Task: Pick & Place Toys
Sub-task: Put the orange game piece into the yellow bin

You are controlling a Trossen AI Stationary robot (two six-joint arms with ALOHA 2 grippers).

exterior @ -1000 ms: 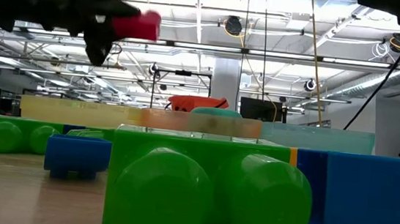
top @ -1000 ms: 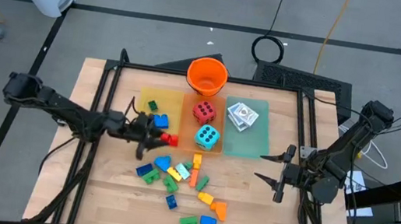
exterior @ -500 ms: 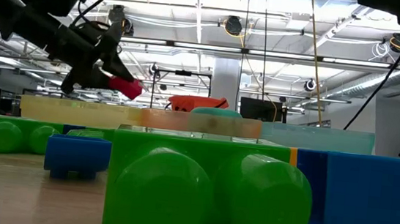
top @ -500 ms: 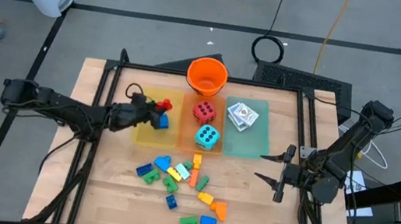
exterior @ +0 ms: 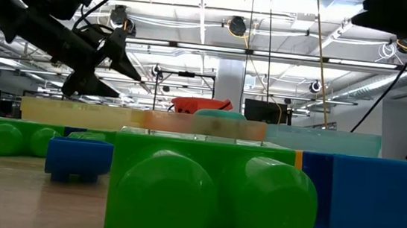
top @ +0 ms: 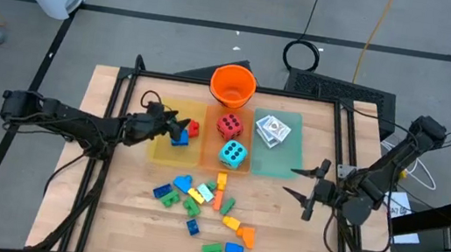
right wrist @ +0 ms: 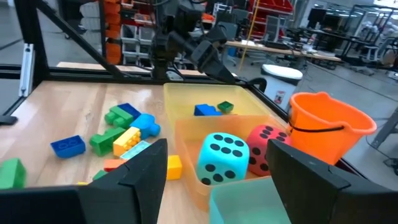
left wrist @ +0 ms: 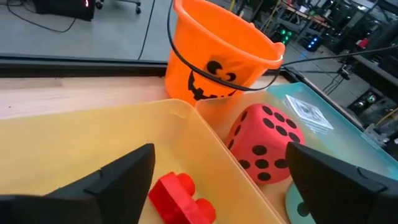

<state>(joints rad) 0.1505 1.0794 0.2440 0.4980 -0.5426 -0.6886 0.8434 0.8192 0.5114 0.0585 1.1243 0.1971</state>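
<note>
Sorting bricks into trays, with one release just completed by the look of it: left gripper (top: 175,122) hovering over the yellow tray (top: 163,141), fingers spread wide and empty, red brick (left wrist: 181,198) lying on the tray floor directly below. Next, probably: lifting clear and swinging toward the loose bricks (top: 202,200) scattered on bare wood nearer the front, then lining up on a single piece without nudging its neighbours. Right gripper (top: 306,190) waiting at the right side above the table, jaws parted, holding nothing. Yellow tray at left carrying the red brick, a blue brick (top: 179,138) and a green brick (top: 172,118). Orange tray (top: 213,147) in the middle holding the red die (top: 228,126) and teal die (top: 233,154). Green tray (top: 287,159) at right holding white card packs (top: 271,130). Orange bucket (top: 233,86) beyond the trays, contents hard to make out, seemingly none.
</note>
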